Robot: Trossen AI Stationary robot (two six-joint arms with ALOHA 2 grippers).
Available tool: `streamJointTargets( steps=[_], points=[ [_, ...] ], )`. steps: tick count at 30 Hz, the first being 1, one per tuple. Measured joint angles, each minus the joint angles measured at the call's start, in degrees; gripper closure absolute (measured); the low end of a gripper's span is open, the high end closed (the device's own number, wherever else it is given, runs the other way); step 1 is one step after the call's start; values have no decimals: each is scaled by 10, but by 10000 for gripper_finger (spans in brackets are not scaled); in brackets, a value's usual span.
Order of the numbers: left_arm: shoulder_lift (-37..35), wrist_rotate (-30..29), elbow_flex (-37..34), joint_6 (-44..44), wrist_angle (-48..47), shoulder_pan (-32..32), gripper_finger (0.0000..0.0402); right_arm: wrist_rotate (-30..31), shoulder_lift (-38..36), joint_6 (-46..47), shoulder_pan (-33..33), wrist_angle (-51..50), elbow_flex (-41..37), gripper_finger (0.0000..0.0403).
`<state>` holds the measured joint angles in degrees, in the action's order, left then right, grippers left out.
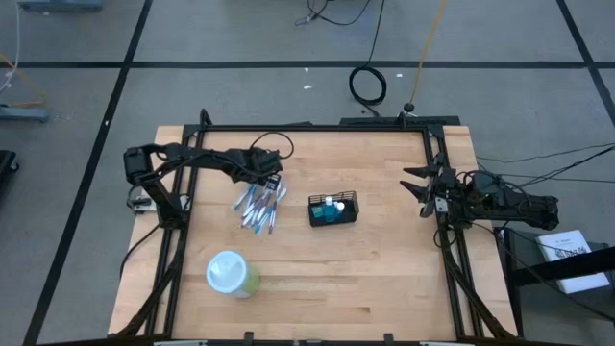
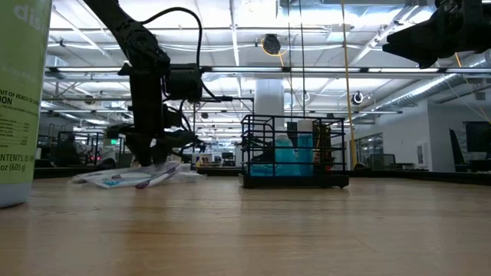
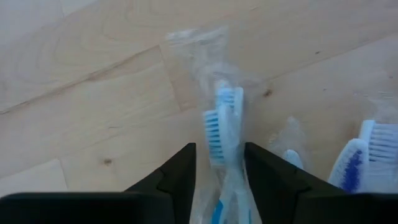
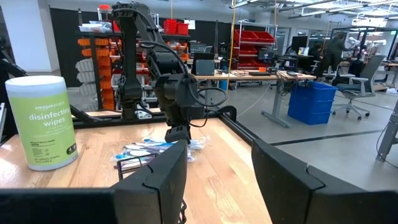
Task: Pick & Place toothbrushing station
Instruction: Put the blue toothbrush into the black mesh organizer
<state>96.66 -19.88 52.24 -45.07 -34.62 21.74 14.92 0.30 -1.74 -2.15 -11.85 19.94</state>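
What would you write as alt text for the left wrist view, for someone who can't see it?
The left gripper straddles a plastic-wrapped toothbrush with blue and white bristles, one dark finger on each side, on a light wooden table. More wrapped toothbrushes lie beside it.

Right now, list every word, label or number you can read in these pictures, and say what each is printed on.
"amazon basics", small and only just readable: green wipes canister.
"disinfecting wipes": same canister.
"(605 g)": canister's label in the low view; other lines there are cut off.
Printing on the wrapped toothbrushes and the white paper beside the table: too small to read.
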Motion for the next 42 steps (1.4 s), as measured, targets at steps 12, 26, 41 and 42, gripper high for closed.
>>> streamJointTargets(
  steps=[12, 26, 41, 42],
  points=[
    [-6, 3, 20, 40, -3, -1, 391, 0, 0, 0, 0, 0, 0, 232],
    [-172, -83, 19, 136, 102, -83, 386, 0, 0, 0, 0, 0, 0, 232],
    [-228, -44, -123, 475, 699, -223, 399, 0, 0, 0, 0, 0, 0, 232],
    [-228, -20, -137, 470, 731, -220, 399, 0, 0, 0, 0, 0, 0, 232]
  ],
)
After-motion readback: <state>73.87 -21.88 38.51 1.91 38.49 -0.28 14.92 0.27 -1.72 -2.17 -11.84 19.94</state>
